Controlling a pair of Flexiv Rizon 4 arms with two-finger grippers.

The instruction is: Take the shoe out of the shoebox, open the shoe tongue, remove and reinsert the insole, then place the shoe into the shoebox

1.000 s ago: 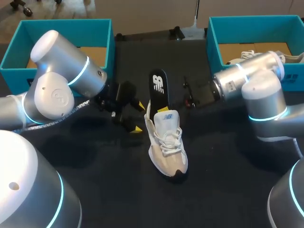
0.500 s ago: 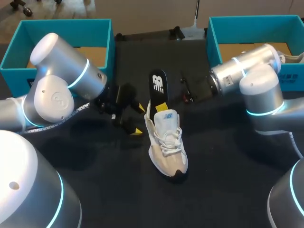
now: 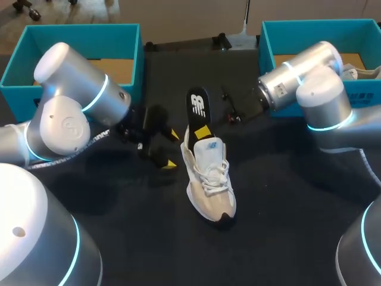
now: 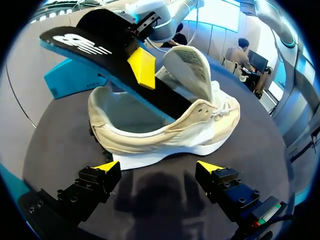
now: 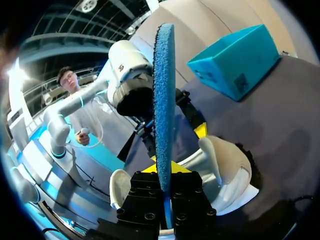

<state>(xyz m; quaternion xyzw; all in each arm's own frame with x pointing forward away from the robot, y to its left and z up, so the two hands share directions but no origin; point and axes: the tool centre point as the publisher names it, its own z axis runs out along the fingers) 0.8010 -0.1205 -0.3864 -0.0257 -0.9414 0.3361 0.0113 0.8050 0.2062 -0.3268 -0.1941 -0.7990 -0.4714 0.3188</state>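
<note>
The rounded silver-grey left arm [image 3: 65, 119] and right arm [image 3: 312, 83] wear glowing cyan joint rings [image 3: 101, 92]. A braided grey cable [image 3: 89, 143] trails the left. The black, screw-studded left end effector [image 4: 157, 167] and right end effector [image 5: 165, 172] have yellow wedge tips.

A table [image 3: 286, 196] with a matt black, cloth-like top fills the head view from 3 o'clock round through 6 to 9. Its far edge runs across at 12 o'clock. A small black fitting [image 3: 221, 40] sits on that edge, with a second fitting [image 3: 149, 45] toward 11 o'clock. A pale grey bracket [image 3: 243, 37], possibly a clamp, stands just beside the first, toward 1 o'clock. Light falls evenly from above, leaving only soft, blurred shadows on the top.
</note>
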